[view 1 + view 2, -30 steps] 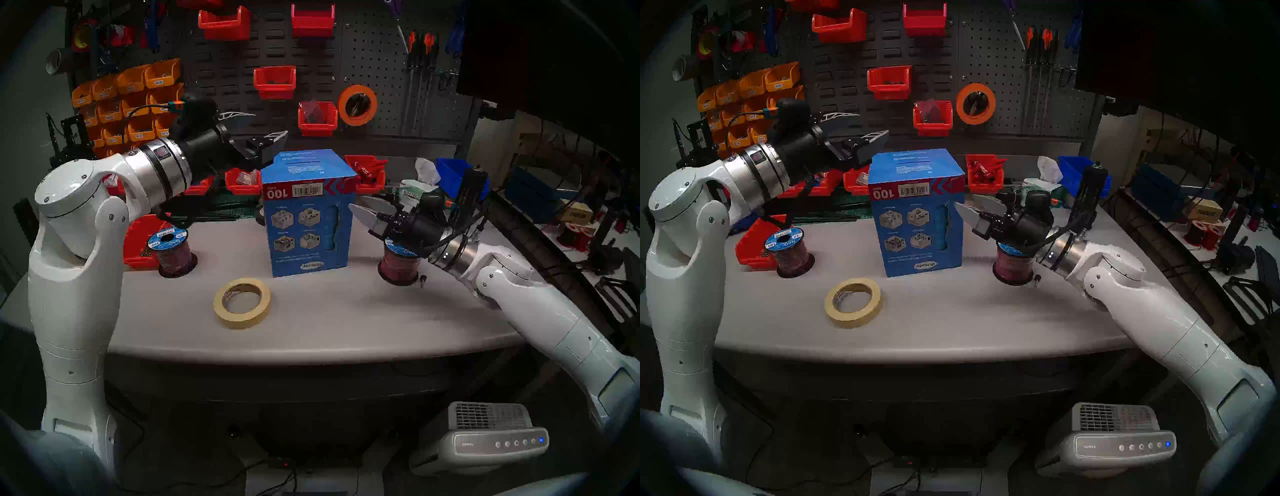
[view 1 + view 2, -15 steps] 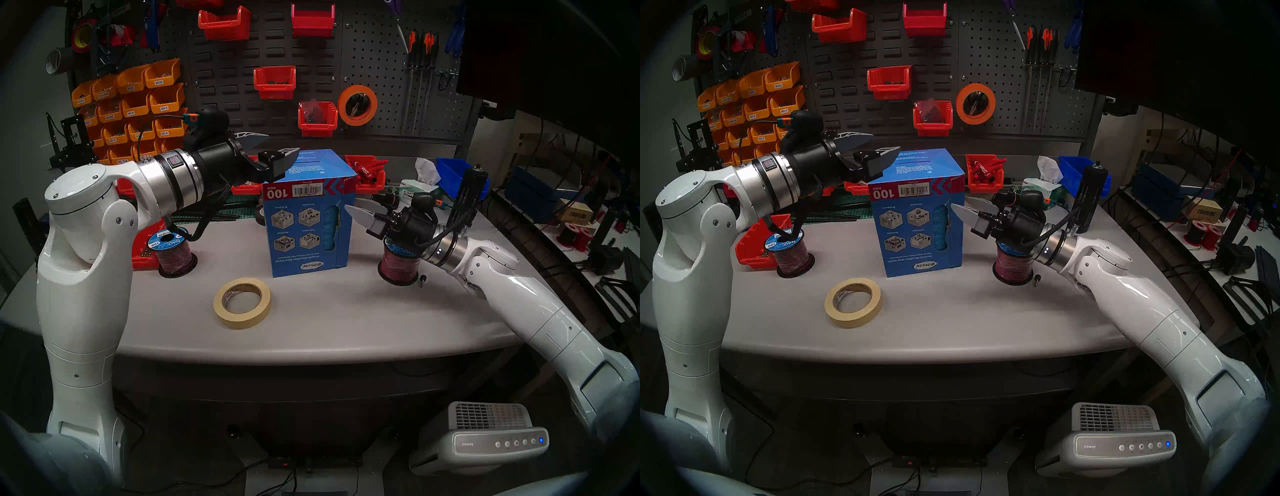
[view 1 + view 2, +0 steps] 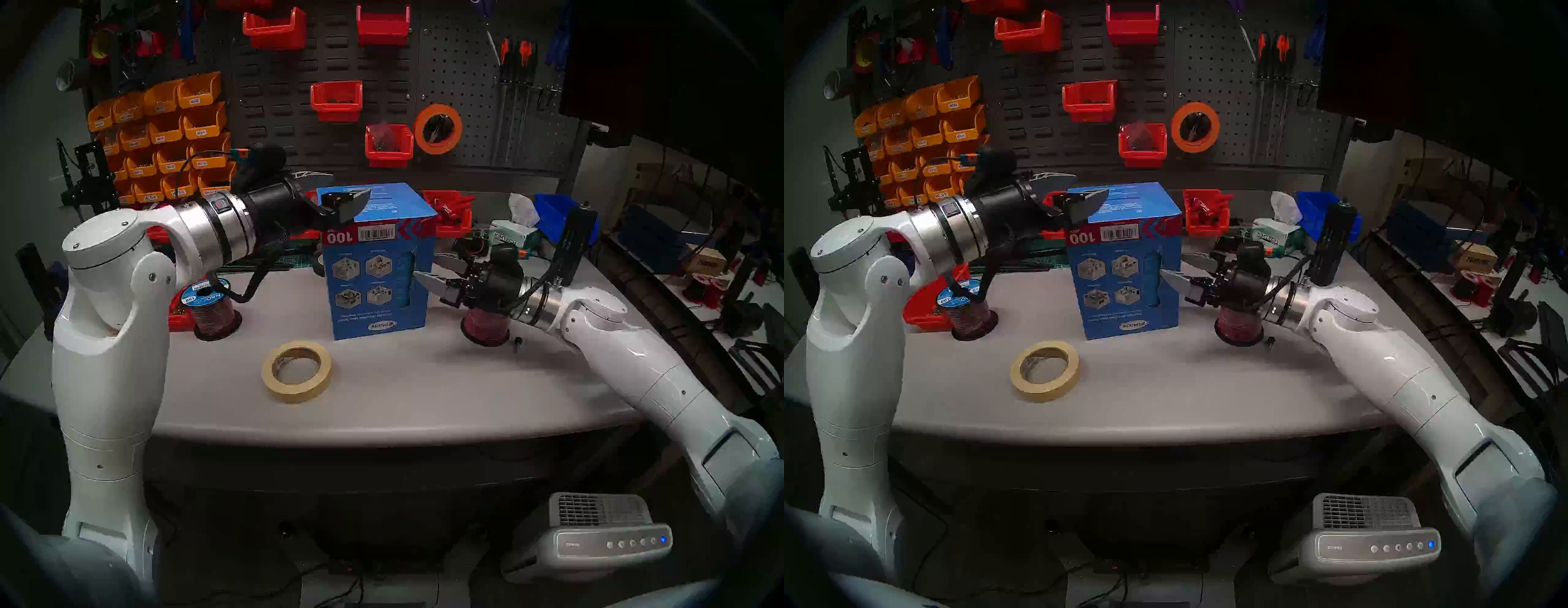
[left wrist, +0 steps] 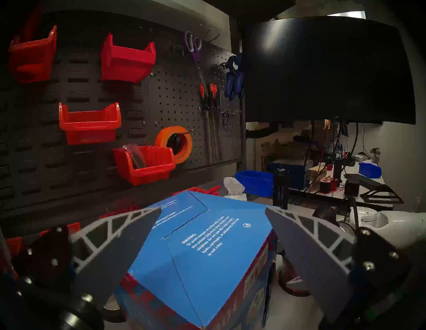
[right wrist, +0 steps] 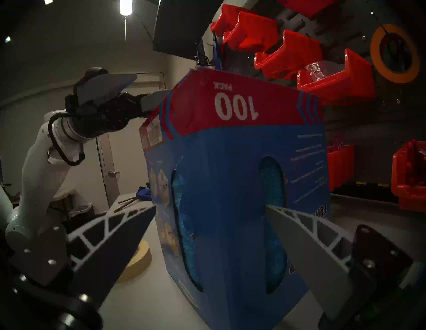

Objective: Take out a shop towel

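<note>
Both arms have closed in on the blue carton [image 3: 379, 259] since a second ago: your left gripper [image 3: 335, 191] has come rightward over the carton's top left edge, and your right gripper [image 3: 428, 271] has dropped and pushed in toward its right side.

From the head camera, you see the carton standing upside down on the grey table [image 3: 382, 395], its "100" band at the top. Your left gripper's fingers stand apart, holding nothing, level with the carton's top. Your right gripper's fingers are also spread and empty, the near tip just beside the carton's right front corner. The shop towel [image 3: 405, 276] shows as a bright blue textured strip in the oval cut-out at that corner, still inside the carton. A roll of masking tape [image 3: 297, 370] lies in front, and a red wire spool [image 3: 485, 329] sits under your right wrist.

From the left wrist, the fingers [image 4: 119, 244] flank the carton's top face [image 4: 202, 248], not touching it.

From the right wrist, the fingers [image 5: 306, 244] straddle the carton's corner, and the towel [image 5: 273, 184] fills the cut-outs on both faces; whether a tip touches it, you cannot tell.
</note>
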